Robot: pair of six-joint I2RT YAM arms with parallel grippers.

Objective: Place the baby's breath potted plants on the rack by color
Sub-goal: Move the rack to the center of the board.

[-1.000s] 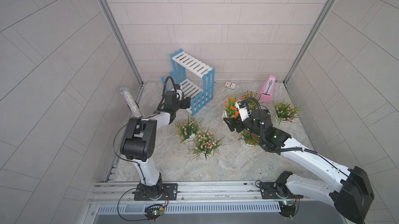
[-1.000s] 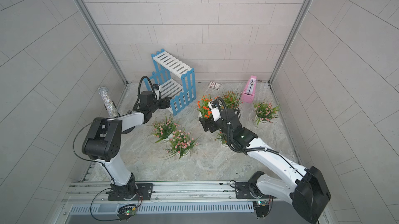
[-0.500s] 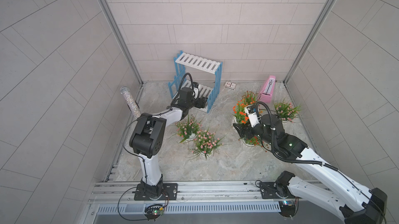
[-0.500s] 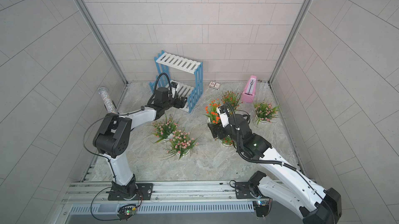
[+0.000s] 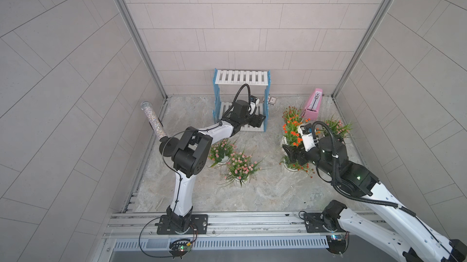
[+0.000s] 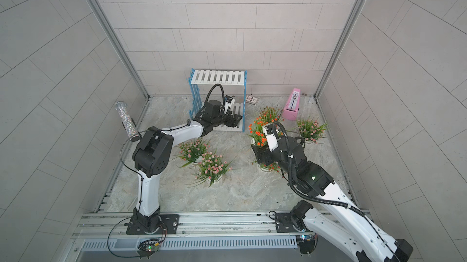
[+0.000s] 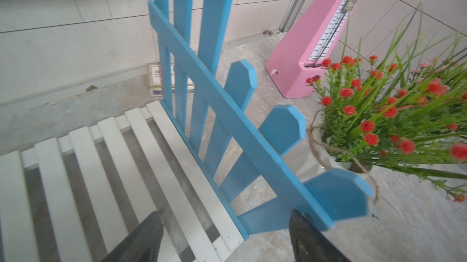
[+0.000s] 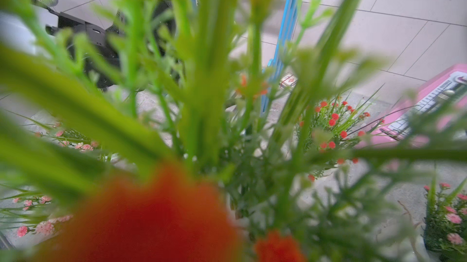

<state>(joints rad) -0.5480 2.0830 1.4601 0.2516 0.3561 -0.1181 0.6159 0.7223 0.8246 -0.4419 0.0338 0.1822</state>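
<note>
My right jaws (image 5: 286, 150) look closed wide round the white pot (image 5: 283, 144) of an orange plant (image 5: 293, 132), right of centre. Its stems fill the right wrist view. The left jaws (image 7: 226, 214) stand open astride the right blue side of the rack (image 5: 241, 77), clamping nothing.

The rack sits at the far middle and both shelves are bare. Two pink plants (image 5: 220, 148) (image 5: 240, 167) stand near left on the surface (image 5: 265, 192), and a third (image 5: 336, 127) is far right. One orange spray (image 5: 292, 113) is just beyond the held one, and another (image 5: 297, 167) is under my right arm.

I judge these light and top-heavy. The sprays are soft and springy and give no hold. I would grip the stiff ribbed pot low, below the foliage, and squeeze gently in case it is brittle or slick.
</note>
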